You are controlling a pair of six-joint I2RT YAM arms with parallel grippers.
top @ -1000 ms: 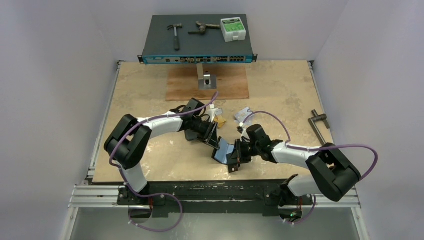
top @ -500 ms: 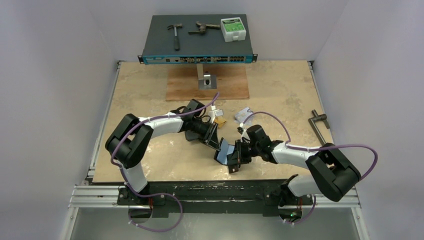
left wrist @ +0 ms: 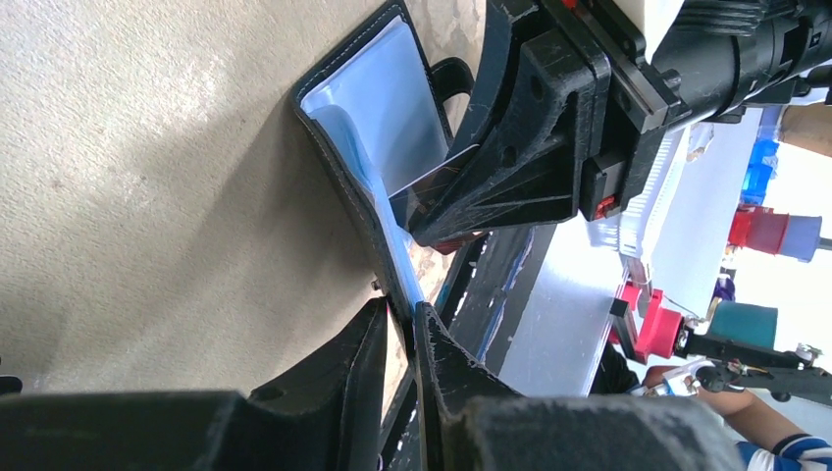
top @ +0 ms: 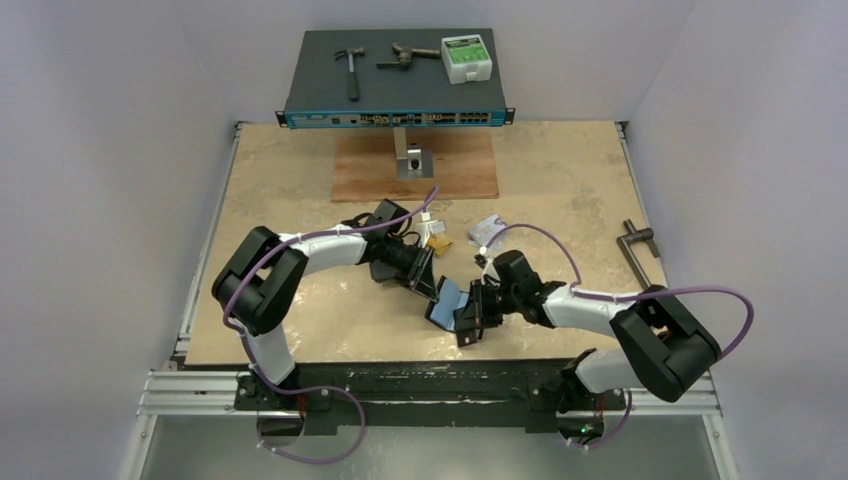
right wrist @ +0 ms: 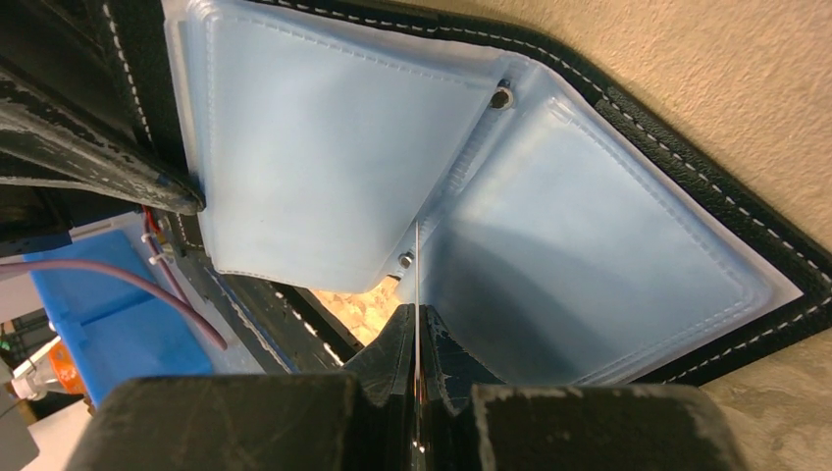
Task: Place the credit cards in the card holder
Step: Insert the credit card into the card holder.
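Observation:
The black card holder (top: pixel 446 299) lies open between both arms, its clear pockets (right wrist: pixel 314 147) facing my right wrist. My left gripper (left wrist: pixel 398 316) pinches the edge of one flap of the card holder (left wrist: pixel 378 118). My right gripper (right wrist: pixel 417 339) is shut on a thin credit card (right wrist: pixel 417 280), seen edge-on, whose tip sits at the holder's centre fold. In the left wrist view that card (left wrist: pixel 432 180) sticks out of the right gripper (left wrist: pixel 432 221) into the holder. A gold-orange card (top: pixel 441 245) and a silver-grey card (top: pixel 490 227) lie on the table behind.
At the back stands a network switch (top: pixel 395 95) carrying a hammer (top: pixel 351 70) and a green-white box (top: pixel 466 57). In front of it lie a wooden board (top: pixel 450 170) and a metal bracket (top: pixel 410 160). A metal handle (top: pixel 638 248) lies at the right edge.
My left jaws have narrowed onto the holder's flap. The holder and both arms have barely shifted.

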